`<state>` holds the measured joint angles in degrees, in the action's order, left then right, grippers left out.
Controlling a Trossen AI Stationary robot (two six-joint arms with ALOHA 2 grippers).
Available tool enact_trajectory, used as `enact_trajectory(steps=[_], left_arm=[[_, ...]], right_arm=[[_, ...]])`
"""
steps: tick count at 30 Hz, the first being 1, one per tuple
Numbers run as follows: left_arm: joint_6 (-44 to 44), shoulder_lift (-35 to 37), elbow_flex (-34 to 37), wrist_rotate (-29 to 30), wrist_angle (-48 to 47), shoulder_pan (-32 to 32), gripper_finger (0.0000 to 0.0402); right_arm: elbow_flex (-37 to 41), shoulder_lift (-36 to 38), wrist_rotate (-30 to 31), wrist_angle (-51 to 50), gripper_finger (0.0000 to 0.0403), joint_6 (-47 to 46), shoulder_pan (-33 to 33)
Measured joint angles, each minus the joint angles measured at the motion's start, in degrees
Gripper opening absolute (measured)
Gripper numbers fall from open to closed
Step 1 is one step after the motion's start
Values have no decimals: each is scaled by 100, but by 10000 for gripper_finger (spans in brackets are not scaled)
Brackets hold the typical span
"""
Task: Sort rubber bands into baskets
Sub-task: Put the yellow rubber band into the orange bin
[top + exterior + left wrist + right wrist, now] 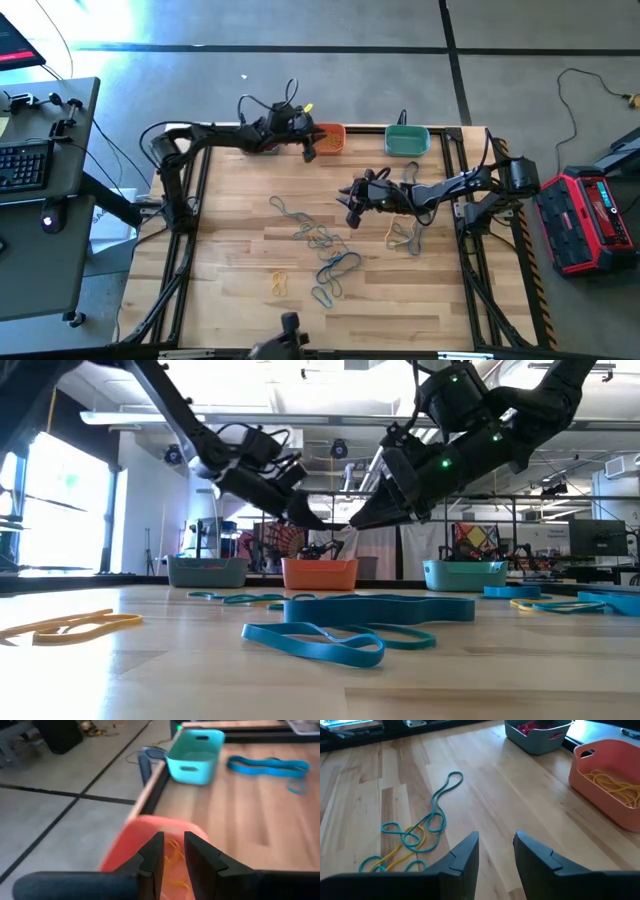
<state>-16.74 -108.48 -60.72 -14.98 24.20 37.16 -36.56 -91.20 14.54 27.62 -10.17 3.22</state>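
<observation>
My left gripper [310, 152] hovers over the orange basket [150, 832], which has yellow rubber bands [175, 867] lying in it. Its fingers stand a little apart with nothing between them. The teal basket [407, 140] stands to the right of the orange one, and the grey-blue basket [537, 735], holding red bands, stands to its left. My right gripper [496, 850] hangs open above the bare middle of the table, holding nothing. Loose blue and yellow rubber bands [322, 240] lie flat on the wood, some tangled [412, 837].
More bands lie nearer the front edge [335, 270], one yellow [279, 283], and a tan one [403, 235] lies under the right arm. Black frame rails [465, 150] border the table. A desk with a keyboard [25, 165] stands to the left.
</observation>
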Motion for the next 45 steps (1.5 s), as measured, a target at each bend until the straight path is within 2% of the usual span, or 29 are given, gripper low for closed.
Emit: enact_trajectory(steps=[12,15,19,23,26,31,38,42,45], left_arm=[[-80,1650,2179,-149,574,-454,60],[-5,2132,2670,-496,449,-683,60],[-42,2772,3183,-1332,-71,-1165,60],[28,3204,3446,-1588,-825,-1857,60],[223,3265,3474,-1483,-1316,-2447,60],[419,3265,3472,-853,-1406,-3337,60],[896,3265,3470,-346,-1424,-4107,60],[1332,3265,3470,-95,-1427,-4380,60],[1589,3265,3470,52,-1437,-4536,60]], right_arm=[[-9,-4,-120,69,114,199,-315],[-11,-4,-103,72,122,285,-420],[-13,-4,-102,90,134,299,-490],[-13,-4,-86,88,142,314,-490],[-13,-4,-120,80,145,290,-490],[-13,-4,-362,-28,145,216,-532],[-13,-4,-292,-315,145,-102,-751],[-15,-2,74,-1061,145,-760,-875],[-15,106,195,-2118,145,-1786,-847]])
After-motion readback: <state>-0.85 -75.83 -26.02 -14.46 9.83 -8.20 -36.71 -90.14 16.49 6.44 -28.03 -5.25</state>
